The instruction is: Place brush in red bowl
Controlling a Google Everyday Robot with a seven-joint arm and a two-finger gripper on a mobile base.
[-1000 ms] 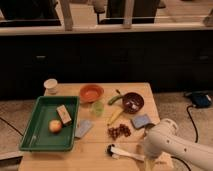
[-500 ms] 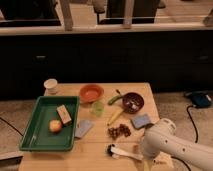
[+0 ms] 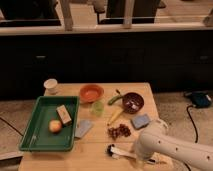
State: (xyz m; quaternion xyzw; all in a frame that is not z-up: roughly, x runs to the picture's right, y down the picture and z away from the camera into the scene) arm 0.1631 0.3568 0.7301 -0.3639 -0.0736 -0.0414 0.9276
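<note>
The brush (image 3: 121, 151) lies flat near the front edge of the wooden table (image 3: 95, 150), with its dark bristle head to the left and its white handle running right. The gripper (image 3: 151, 160) is at the handle's right end, mostly hidden beneath my white arm (image 3: 172, 149). The red bowl (image 3: 91, 92) stands empty at the back middle of the table, well away from the brush.
A green tray (image 3: 35, 137) on the left holds an apple (image 3: 55, 126) and a tan block (image 3: 63, 114). Also on the table are a white cup (image 3: 50, 85), small green cup (image 3: 97, 107), banana (image 3: 115, 116), dark maroon bowl (image 3: 133, 102), blue sponge (image 3: 140, 121), grey pad (image 3: 83, 128) and brown clump (image 3: 119, 131).
My arm has shifted left and down toward the brush's handle. The brush and the other objects have not moved.
</note>
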